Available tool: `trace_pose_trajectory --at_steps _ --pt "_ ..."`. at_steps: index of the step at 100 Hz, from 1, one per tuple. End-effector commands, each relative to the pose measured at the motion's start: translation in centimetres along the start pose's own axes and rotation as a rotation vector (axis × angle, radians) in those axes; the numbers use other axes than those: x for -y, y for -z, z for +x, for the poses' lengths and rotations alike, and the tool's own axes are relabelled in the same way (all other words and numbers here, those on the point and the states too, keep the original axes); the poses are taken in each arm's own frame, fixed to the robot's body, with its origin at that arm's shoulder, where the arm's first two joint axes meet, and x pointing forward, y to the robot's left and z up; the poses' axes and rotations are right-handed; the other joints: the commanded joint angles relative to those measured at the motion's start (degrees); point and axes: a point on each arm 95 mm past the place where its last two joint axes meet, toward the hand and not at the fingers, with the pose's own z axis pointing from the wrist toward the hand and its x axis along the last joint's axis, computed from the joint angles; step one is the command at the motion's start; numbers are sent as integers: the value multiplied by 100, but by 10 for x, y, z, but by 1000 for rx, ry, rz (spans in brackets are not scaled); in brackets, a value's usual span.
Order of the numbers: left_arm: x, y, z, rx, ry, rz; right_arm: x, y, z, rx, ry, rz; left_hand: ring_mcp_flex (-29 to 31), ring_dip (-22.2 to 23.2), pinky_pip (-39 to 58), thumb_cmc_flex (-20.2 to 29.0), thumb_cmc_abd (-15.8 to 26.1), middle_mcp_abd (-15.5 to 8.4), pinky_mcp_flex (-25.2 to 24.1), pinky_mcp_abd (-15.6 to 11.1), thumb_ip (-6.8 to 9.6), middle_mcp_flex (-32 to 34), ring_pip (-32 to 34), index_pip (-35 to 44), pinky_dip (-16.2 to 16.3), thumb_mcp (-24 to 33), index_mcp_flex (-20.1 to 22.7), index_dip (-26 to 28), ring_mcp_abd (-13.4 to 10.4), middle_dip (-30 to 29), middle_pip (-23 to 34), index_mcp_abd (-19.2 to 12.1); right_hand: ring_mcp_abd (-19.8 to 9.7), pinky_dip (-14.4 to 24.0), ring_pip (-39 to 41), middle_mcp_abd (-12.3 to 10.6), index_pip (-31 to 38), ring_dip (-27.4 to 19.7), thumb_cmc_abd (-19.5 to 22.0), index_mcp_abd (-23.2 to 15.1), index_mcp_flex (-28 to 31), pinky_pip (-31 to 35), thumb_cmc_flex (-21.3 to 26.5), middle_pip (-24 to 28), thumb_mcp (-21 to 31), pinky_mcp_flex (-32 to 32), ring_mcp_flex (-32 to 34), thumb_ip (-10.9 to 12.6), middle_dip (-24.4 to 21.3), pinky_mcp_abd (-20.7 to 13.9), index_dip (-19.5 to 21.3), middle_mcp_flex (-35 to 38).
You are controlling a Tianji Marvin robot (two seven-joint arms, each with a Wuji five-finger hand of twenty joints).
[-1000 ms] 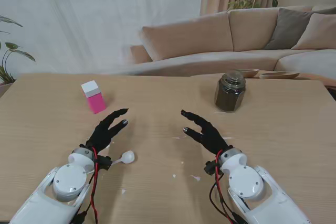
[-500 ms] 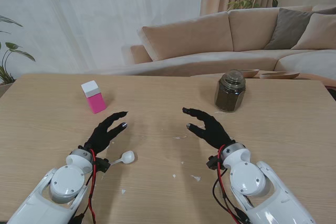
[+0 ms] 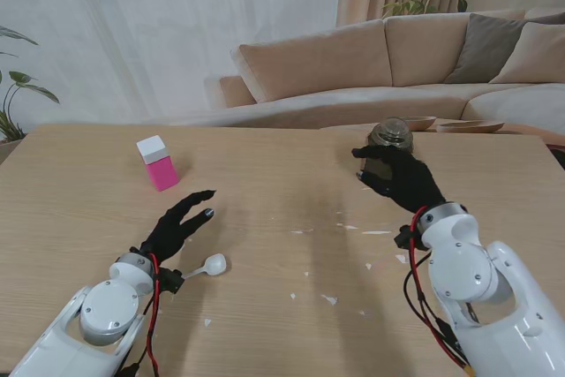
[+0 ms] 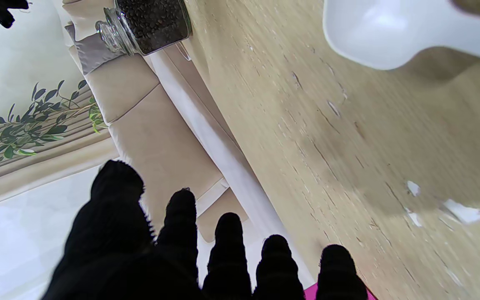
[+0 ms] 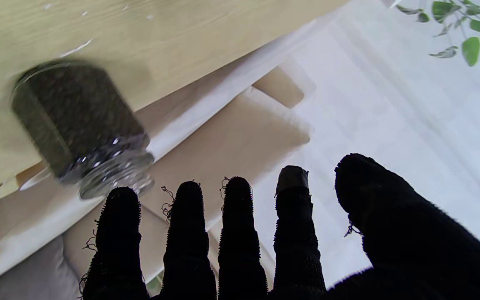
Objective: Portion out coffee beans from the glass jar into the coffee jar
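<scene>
Stand view, contents of table (image 3: 79, 174):

Glass jar (image 3: 388, 140), dark with beans, lid on, upright at the far right of the table near its far edge. Partly covered by the right hand (image 3: 399, 176).

Right hand: raised in front of the jar, fingers spread and holding nothing. Right wrist view shows the jar (image 5: 79, 125) clear of the fingertips (image 5: 118, 200), no contact.

Left hand (image 3: 177, 221): near left, fingers apart, empty, raised over the table.

White spoon (image 3: 210, 264): lying just beside the left wrist.

Pink-and-white box (image 3: 157, 162): far left, well apart from both hands.

Pale flecks (image 3: 327, 299): scattered over mid-table.

Coffee jar: the pink-and-white box, visible in the stand view.

Risks, judged: jar stands near the table's far edge, so a forward push from a mistimed closure could tip it or slide it off. Smooth glass may slip in a loose wrap. Lid is unremoved; tilting early yields nothing.
</scene>
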Motion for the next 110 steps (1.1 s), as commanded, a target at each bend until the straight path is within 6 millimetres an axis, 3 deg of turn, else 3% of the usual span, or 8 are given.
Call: trace_pose_trajectory --at_steps 1,33,61,95,110 --pt "-7 0 5 -17 8 -21 -10 -2 -7 18 25 -1 -146 15 -44 148 35 -139 -10 -200 32 -94 -1 7 -35 -26 55 -15 -168 -30 -3 -133 50 35 -136 -49 -117 -37 -53 -124 83 71 -51 -126 -22 -68 0 -81 -34 4 85 61" --pt "-13 -5 9 -41 -17 -39 -27 -25 -43 90 170 -5 -139 -27 -64 125 59 -170 -4 -216 30 -131 -30 -5 -55 -24 -51 -4 -205 -18 2 -207 -157 -109 -591 -279 -381 -294 -223 -419 -279 -218 93 -446 438 -302 -383 137 -257 -89 36 -409" --pt "-12 -12 13 -40 -40 -48 -40 -60 -62 120 229 2 -138 -36 -71 131 66 -169 0 -215 30 -128 -25 1 -66 -19 -58 4 -209 -12 8 -212 -245 -150 -718 -411 -520 -364 -218 -490 -540 -353 -38 -530 313 -400 -603 34 -342 -153 13 -827" --pt "-10 -21 10 -18 -42 -58 -52 -106 -81 148 218 47 -139 -50 -79 127 77 -167 2 -219 28 -134 -29 -2 -80 -24 -67 7 -207 -10 5 -217 -176 -92 -594 -405 -464 -329 -213 -505 -425 -239 -26 -443 262 -234 -380 -19 -366 -116 64 -602" --pt "-8 -24 8 -15 -37 -55 -49 -120 -86 134 231 78 -138 -55 -81 127 77 -164 2 -221 28 -131 -29 -2 -86 -25 -63 8 -209 -10 5 -228 -290 -225 -814 -522 -577 -504 -226 -562 -417 -381 -2 -661 264 -196 -330 -52 -533 -186 -13 -516"
